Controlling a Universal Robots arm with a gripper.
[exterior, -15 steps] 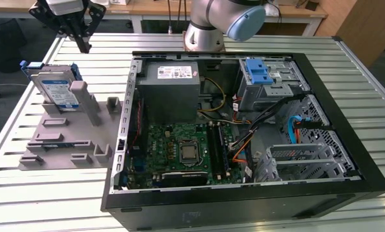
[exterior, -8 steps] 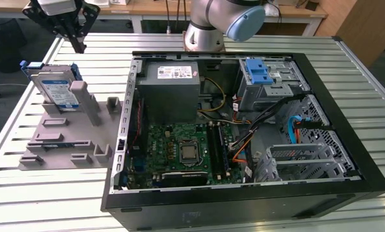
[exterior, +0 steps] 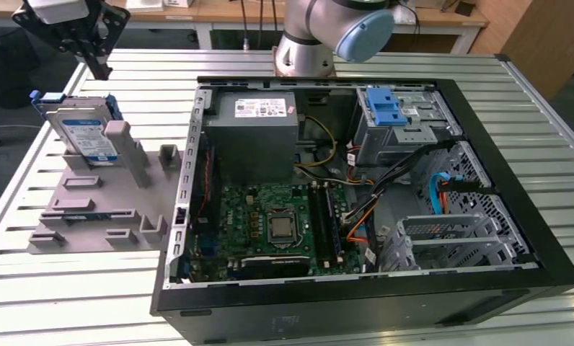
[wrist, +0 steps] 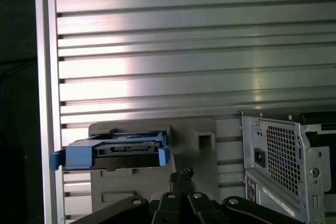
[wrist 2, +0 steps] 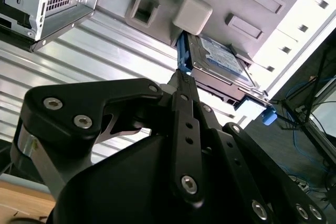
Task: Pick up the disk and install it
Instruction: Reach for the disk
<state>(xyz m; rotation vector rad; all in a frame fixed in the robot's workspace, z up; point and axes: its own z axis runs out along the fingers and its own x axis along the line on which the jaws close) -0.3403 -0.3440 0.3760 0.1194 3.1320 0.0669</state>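
The disk [exterior: 83, 133] is a silver hard drive with a blue-and-white label in a blue carrier. It stands on edge in a grey holder [exterior: 94, 209] at the exterior view's left. My gripper [exterior: 102, 71] hangs above and slightly behind the disk, apart from it, with its fingers together and nothing between them. In the second wrist view the fingertips of the gripper [wrist 2: 180, 80] point toward the disk [wrist 2: 220, 59]. The first wrist view has the gripper [wrist: 181, 174] close beside the disk [wrist: 126, 150], whose blue carrier end faces the camera.
An open black computer case [exterior: 364, 180] lies on the slatted metal table [exterior: 65, 303], to the exterior view's right of the holder. Inside are a motherboard, cables and a drive bay with a blue latch [exterior: 388, 108]. The table's edge [wrist: 47, 77] runs close to the disk.
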